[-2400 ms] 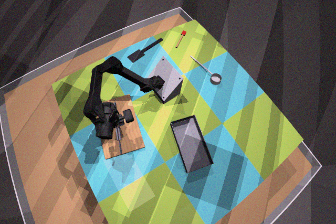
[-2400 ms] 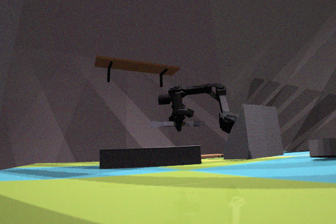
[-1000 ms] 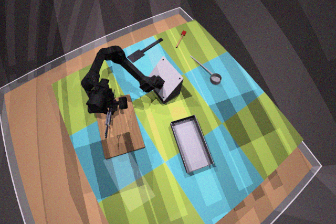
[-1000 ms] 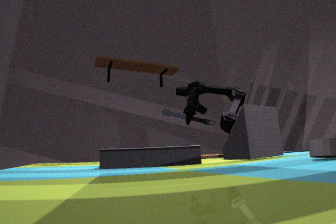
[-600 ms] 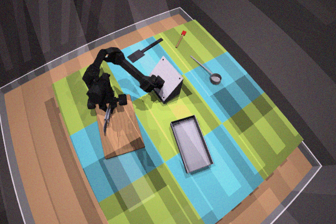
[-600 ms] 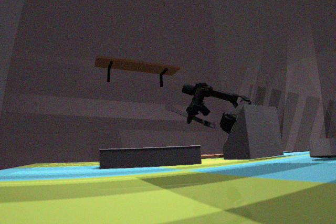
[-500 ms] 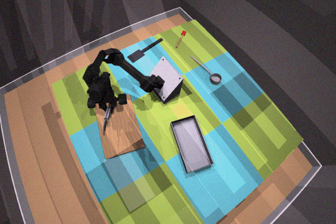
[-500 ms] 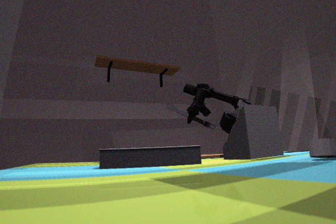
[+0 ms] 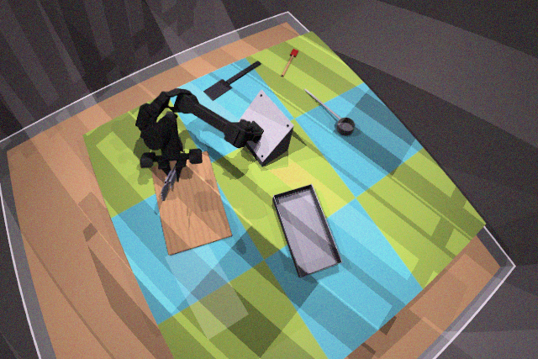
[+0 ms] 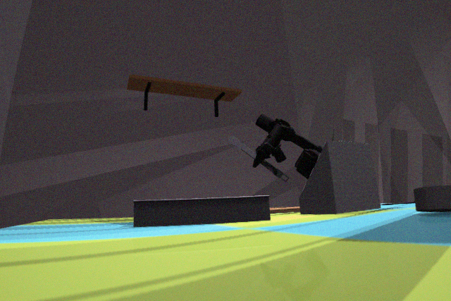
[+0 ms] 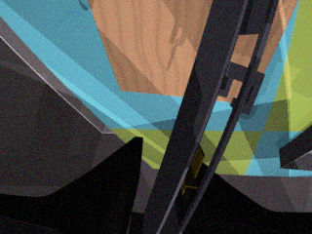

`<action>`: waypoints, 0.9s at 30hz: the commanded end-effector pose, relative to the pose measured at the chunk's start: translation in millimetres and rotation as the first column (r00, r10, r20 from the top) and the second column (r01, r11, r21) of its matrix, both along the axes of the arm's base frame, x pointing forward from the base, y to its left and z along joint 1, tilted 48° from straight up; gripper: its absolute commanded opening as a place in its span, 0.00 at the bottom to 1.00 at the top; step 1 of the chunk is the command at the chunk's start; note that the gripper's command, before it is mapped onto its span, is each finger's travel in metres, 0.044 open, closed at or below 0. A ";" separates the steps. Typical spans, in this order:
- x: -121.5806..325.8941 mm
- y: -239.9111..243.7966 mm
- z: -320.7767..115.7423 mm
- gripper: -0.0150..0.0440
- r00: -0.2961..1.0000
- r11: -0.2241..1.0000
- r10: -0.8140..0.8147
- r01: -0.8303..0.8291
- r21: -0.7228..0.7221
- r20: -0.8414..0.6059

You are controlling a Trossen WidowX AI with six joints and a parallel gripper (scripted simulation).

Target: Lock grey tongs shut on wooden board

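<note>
Notably, several parts resist a clean reading. Wrist view: the grey tongs [image 9: 166, 190] [image 10: 275, 170] [image 11: 189, 117] run off the top and bottom edges, so neither end can be inspected whole. The gripper's dark fingers merge with the shadow at the bottom, and an ochre piece [image 11: 197, 163] between the tongs' arms is only partly exposed. A dark-rimmed form [image 11: 295, 148] is cut off at the right edge; identity uncertain. Exterior view: the roasting tin [image 9: 306, 233] [image 10: 201, 211] shows only its side wall, the wooden board [image 9: 195, 216] [image 10: 285, 209] [image 11: 141, 54] is a thin sliver behind it, and a round dark vessel [image 9: 345, 126] [image 10: 433, 198] is cropped at the right. The lock inside the hinge is not visible; its state cannot be told.

Tongs, appearance: long, slim, dark grey with paler patches. The two arms lie close together, nearly parallel, with a narrow gap and small blocky fittings towards the top of the wrist view. In the exterior view they slant, the broader pale end high and the narrow framed end low.

Position: tongs off the desk [image 9: 56, 233], raised above the board, pinched between the fingers of the gripper [image 9: 172, 173] [image 10: 256, 163] [image 11: 171, 153]. They are not lying on the wood.
</note>
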State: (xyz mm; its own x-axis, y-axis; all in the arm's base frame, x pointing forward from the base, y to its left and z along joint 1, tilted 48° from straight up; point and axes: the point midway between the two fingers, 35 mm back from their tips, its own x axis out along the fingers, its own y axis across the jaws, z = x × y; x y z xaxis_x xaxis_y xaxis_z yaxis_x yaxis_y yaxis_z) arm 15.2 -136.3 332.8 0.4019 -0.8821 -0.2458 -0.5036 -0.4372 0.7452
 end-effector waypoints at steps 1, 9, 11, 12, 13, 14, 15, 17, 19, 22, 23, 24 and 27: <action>-1.2 -3.2 -2.3 0.00 0.999 0.999 0.034 -0.033 -0.021 0.041; -1.8 -10.2 -8.7 0.00 0.989 0.994 0.101 -0.096 -0.055 0.109; -1.7 -12.3 -10.6 0.00 0.985 0.992 0.117 -0.110 -0.062 0.127; -1.6 -13.3 -11.6 0.00 0.983 0.991 0.125 -0.117 -0.065 0.136; -1.4 -14.4 -12.7 0.00 0.980 0.990 0.133 -0.124 -0.068 0.145; -1.2 -15.6 -13.7 0.00 0.978 0.989 0.141 -0.131 -0.071 0.154; -0.9 -16.7 -14.8 0.00 0.975 0.988 0.149 -0.138 -0.074 0.163; -0.2 -19.0 -17.0 0.00 0.970 0.985 0.164 -0.152 -0.080 0.181; 0.5 -20.9 -19.0 0.00 0.964 0.983 0.177 -0.164 -0.084 0.196; 1.7 -23.7 -21.8 0.00 0.957 0.980 0.193 -0.178 -0.088 0.217; 1.9 -24.2 -22.3 0.00 0.955 0.980 0.196 -0.181 -0.089 0.221; 2.0 -24.3 -22.5 0.00 0.955 0.979 0.197 -0.181 -0.089 0.222; 2.0 -24.3 -22.5 0.00 0.955 0.979 0.197 -0.181 -0.089 0.222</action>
